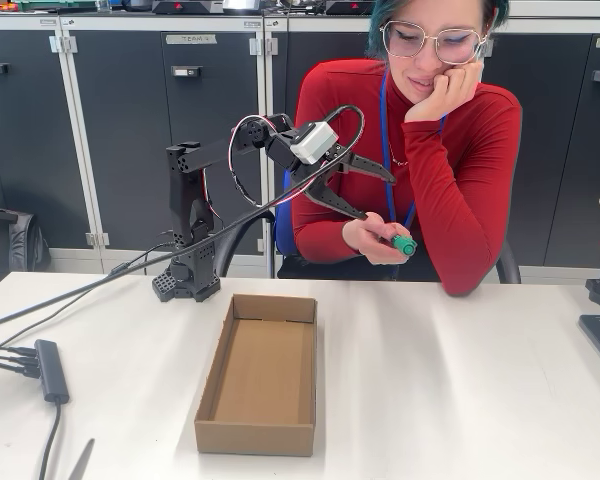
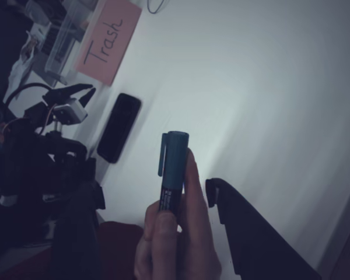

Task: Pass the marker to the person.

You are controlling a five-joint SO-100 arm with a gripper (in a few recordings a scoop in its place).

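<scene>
Black arm [image 1: 192, 215] upper left of fixed view, white camera block, looped black and red-white cables; gripper [image 1: 375, 195] black, pointed fingers. Person [image 1: 420, 150]: red turtleneck, blue lanyard, clear glasses.

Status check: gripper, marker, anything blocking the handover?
Gripper open, raised near the person. Marker in the person's hand, clear of the fingers. Nothing between them; cardboard box sits below on the table.

Fixed view: bright, even lighting, sharp focus, soft sheen on the worktop [image 1: 460, 380]. Wrist view: dim, bluish cast, slightly blurred.
</scene>
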